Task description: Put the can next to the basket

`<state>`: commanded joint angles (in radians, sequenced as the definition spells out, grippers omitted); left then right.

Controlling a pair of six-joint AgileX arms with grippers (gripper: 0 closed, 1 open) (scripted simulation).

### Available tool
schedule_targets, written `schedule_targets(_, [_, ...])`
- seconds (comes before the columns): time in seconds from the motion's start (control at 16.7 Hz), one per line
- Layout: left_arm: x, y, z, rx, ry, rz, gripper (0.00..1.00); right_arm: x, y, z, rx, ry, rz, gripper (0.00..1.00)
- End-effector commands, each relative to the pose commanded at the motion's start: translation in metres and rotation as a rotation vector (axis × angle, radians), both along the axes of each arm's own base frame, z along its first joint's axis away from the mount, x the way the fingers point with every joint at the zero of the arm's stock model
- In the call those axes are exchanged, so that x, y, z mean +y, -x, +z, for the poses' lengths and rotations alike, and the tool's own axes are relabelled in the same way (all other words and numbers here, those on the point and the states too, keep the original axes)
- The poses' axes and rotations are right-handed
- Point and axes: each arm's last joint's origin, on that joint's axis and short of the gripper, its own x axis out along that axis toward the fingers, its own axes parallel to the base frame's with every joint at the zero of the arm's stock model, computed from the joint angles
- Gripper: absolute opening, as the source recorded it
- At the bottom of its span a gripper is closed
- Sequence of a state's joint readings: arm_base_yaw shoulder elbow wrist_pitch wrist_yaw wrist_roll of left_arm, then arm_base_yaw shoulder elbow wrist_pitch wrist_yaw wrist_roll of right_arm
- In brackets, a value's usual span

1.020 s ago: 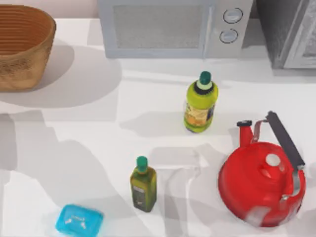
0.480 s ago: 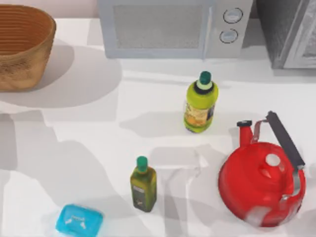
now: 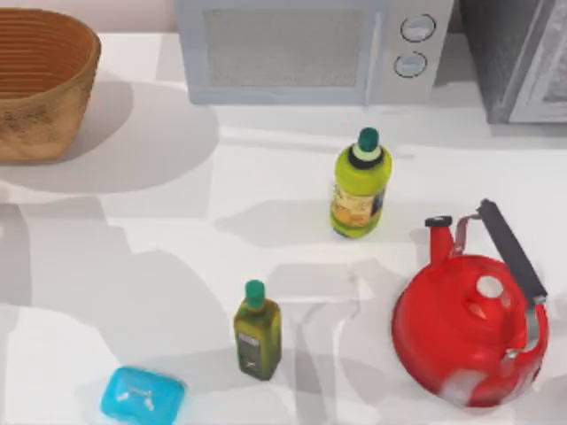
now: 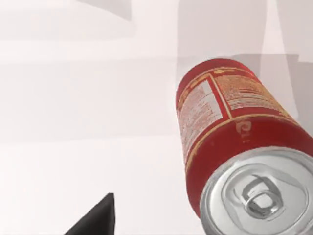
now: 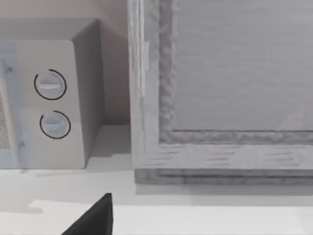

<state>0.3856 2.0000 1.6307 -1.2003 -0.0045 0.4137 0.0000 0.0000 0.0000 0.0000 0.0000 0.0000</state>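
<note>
One basket [image 3: 40,84], far left; can [image 4: 234,147] elsewhere, upright.

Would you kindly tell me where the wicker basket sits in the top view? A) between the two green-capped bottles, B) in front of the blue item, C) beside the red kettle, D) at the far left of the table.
D: the basket stands at the table's far-left corner, well apart from the kettle and the bottles.

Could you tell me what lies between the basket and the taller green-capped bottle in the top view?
Bare white tabletop with shadows lies between the basket and the bottle in the top view.
</note>
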Motion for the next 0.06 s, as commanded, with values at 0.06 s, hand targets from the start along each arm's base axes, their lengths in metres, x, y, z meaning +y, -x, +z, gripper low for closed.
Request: schedule_targets(0.06, [-0.0003,0.0002,0.0034,-0.005,-0.001,0.0,1.0,0.0,0.0,0.0,0.0,0.0,0.0,1.0])
